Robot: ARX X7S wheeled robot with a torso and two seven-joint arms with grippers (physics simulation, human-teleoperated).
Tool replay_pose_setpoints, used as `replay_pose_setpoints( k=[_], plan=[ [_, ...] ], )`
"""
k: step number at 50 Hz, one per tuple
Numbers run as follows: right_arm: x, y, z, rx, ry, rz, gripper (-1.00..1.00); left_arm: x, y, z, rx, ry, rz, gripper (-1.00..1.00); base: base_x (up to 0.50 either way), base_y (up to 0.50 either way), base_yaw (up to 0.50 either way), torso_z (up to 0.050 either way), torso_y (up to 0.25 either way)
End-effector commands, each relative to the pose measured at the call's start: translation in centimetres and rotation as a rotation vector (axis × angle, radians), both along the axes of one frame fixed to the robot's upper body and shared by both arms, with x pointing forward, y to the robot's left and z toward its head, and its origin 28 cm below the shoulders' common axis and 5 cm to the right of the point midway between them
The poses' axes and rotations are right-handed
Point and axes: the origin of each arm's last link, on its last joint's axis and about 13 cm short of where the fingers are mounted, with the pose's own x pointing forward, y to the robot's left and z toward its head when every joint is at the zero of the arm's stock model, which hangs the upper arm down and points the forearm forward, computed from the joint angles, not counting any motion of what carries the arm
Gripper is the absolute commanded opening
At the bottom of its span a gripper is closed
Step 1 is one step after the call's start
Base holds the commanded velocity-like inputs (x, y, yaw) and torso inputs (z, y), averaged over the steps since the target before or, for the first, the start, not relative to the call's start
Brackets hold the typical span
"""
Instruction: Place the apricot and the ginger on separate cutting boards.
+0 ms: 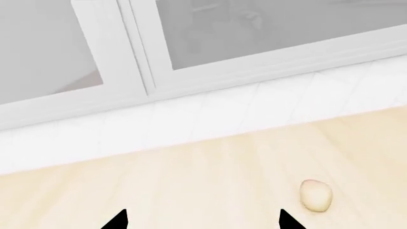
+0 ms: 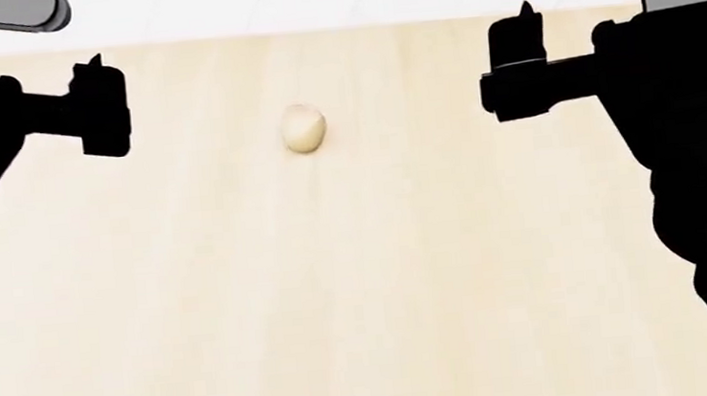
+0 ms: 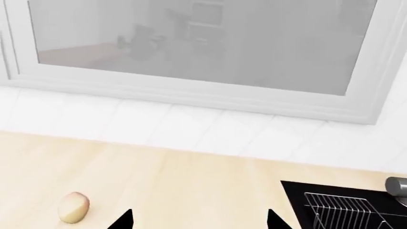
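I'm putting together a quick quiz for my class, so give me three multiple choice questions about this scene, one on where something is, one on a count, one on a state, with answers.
1. In the head view, where does the apricot lie?
A. Between the two grippers, nearer the left gripper
B. Beyond the right gripper
C. In the sink

2. How many fruits show on the counter?
A. One
B. Two
C. Three

3. What is the apricot's state?
A. Held by the left gripper
B. Lying free on the counter
C. On a cutting board

Answers: 1 A, it sits in the gap, left of centre. 2 A, only the apricot shows in every view. 3 B, bare counter surrounds it and neither gripper touches it.
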Motion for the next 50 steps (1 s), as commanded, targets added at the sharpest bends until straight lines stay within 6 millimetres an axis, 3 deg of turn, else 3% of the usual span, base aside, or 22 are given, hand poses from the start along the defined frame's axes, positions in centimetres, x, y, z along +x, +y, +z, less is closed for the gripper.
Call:
replay_pose_setpoints(
  k=[1,34,50],
  plan=[
    [0.3,0.0,-0.2,0.014,0.002,0.011,1.00,-0.1,-0.4,-0.1,-0.037,0.005,-0.060,1.00,0.34,-0.08,0.00,0.000,0.000],
    [0.7,0.1,-1.0,0.011,0.014,0.040,1.00,0.1,-0.4,-1.3,-0.046,0.038,-0.075,1.00,0.44,-0.04,0.00,0.000,0.001],
    [0.4,0.4,-0.4,0.025,0.007,0.050,1.00,0.0,-4.6,-3.6,-0.206,0.143,-0.291,1.00,0.00,0.00,0.00,0.000,0.001]
  ],
)
